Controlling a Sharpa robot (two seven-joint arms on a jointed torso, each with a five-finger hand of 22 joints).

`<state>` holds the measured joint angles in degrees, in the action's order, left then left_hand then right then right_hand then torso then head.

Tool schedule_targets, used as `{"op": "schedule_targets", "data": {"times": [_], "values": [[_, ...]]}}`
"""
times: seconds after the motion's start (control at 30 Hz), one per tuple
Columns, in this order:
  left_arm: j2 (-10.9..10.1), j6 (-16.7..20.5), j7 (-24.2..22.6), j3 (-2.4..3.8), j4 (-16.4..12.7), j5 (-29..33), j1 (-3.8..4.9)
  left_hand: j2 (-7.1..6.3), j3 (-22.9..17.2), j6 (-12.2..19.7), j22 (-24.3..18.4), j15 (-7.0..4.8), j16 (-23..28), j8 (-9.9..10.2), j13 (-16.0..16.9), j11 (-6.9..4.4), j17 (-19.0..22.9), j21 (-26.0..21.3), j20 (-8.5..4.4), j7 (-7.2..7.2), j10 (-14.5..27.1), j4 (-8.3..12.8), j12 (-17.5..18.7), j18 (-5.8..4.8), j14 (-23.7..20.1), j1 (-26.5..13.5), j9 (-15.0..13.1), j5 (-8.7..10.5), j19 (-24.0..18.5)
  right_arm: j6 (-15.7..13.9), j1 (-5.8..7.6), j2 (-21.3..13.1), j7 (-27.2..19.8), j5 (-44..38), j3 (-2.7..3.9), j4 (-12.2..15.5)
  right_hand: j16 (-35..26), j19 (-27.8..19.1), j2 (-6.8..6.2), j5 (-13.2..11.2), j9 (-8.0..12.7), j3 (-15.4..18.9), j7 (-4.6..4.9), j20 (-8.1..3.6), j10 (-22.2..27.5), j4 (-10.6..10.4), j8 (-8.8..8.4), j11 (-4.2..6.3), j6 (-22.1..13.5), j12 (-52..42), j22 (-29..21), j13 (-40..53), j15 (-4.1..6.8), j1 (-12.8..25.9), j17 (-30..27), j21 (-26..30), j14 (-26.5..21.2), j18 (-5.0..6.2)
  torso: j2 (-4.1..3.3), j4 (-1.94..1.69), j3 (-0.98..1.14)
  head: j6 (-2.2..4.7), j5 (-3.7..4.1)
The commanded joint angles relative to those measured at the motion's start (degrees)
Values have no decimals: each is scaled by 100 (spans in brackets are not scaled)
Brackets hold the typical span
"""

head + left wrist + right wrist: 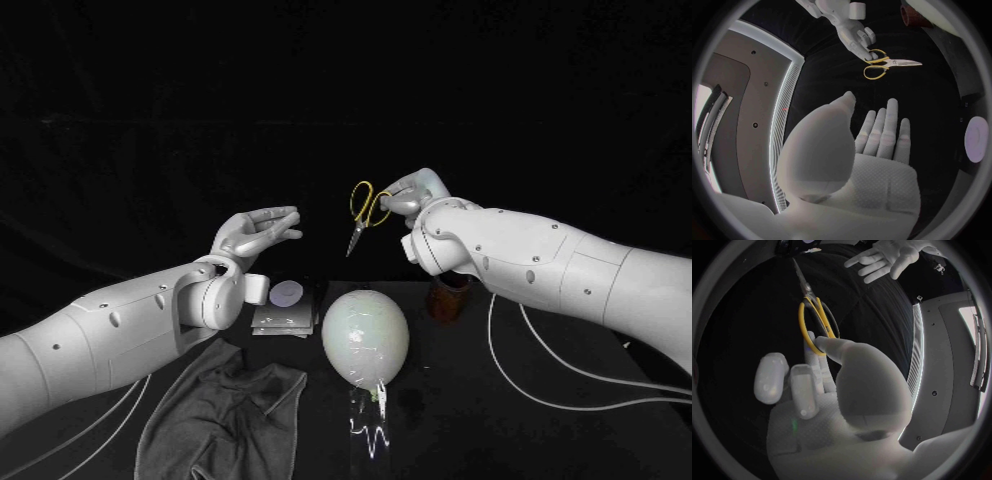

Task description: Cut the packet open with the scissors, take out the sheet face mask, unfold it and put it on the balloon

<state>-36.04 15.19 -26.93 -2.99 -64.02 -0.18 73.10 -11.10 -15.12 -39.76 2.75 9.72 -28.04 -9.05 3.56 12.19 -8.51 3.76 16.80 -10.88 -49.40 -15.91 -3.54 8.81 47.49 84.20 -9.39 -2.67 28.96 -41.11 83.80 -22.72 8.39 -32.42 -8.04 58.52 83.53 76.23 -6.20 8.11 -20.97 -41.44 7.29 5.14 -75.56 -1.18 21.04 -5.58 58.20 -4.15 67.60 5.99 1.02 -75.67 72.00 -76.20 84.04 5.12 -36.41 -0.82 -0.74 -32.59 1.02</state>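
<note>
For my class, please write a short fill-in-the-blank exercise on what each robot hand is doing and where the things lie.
1. The right hand holds the scissors by their ____ handles.
2. The left hand is lifted above the table, its fingers apart, holding ____.
3. Seen from the robot, the packet lies to the ____ of the balloon.

Missing words: yellow; nothing; left.

balloon [366, 337] lies mid-table [447, 425]; packet [286, 318] just left of it, cloth [216, 410] nearer and left, upright holder [450, 297] behind-right. scissors [366, 212] raised above the table in right hand [415, 192], left hand [257, 232] to their left, apart.
</note>
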Motion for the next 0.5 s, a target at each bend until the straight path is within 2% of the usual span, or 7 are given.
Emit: {"op": "schedule_targets", "data": {"times": [0.03,0.1,0.2,0.23,0.3,0.5], "values": [[91,-194,329,8,147,-505,43,17,169,138,-10,26,64,56,-2,8,30,-48,0,-229,162,-7,7,-127,-139,-22,30,-7,-119,-205,-49,82,-244,432,14,-29,-17,-38,64,21,-6,-36,-24,-18,-333,0,16,274,-4,-1,-8,5,25,4,-3,-1,255,-19,-56,-35,-1,25,-98],[159,-234,439,8,263,-669,72,37,250,193,-10,35,77,74,-4,15,38,-61,-1,-243,247,-8,8,-142,-180,-4,42,-7,-157,-236,-109,173,-287,571,20,-42,-20,-40,67,25,-9,-41,-24,-19,-334,2,17,273,-6,0,-10,6,25,8,-13,0,253,-18,-74,-52,2,28,-144],[235,-299,607,8,394,-879,102,126,720,450,-17,75,132,159,-24,22,72,-105,-1,-261,727,-48,27,-191,-364,77,93,-10,-326,-270,-178,279,-348,758,30,-49,-21,-45,72,32,-14,-50,-24,-19,-335,7,20,273,-10,1,-15,7,25,16,-16,3,253,-17,-97,-66,2,30,-231],[264,-319,679,8,444,-956,113,189,1014,538,-16,85,134,187,-29,21,80,-108,-2,-276,892,-66,30,-197,-416,134,109,-7,-368,-284,-203,318,-375,827,35,-47,-21,-45,72,32,-14,-50,-24,-19,-335,7,20,273,-10,1,-15,7,25,16,-16,3,253,-17,-103,-70,2,30,-257],[306,-364,798,8,520,-1058,126,258,1269,536,-15,92,118,184,-26,24,81,-106,-1,-292,910,-73,26,-195,-438,200,104,-10,-388,-299,-239,373,-412,925,44,-39,-21,-45,72,32,-14,-50,-24,-19,-335,7,20,273,-10,1,-15,7,25,16,-16,3,253,-17,-110,-77,2,31,-296],[419,-505,1162,6,718,-1254,147,306,1666,519,-12,105,85,173,-22,58,82,-97,0,-358,854,-90,19,-193,-459,220,93,-10,-399,-295,-341,491,-499,1180,65,14,-20,-45,75,48,-23,-63,-24,-20,-339,16,27,274,-14,2,-10,10,26,31,-15,0,254,-17,-126,-88,5,1,-428]]}}
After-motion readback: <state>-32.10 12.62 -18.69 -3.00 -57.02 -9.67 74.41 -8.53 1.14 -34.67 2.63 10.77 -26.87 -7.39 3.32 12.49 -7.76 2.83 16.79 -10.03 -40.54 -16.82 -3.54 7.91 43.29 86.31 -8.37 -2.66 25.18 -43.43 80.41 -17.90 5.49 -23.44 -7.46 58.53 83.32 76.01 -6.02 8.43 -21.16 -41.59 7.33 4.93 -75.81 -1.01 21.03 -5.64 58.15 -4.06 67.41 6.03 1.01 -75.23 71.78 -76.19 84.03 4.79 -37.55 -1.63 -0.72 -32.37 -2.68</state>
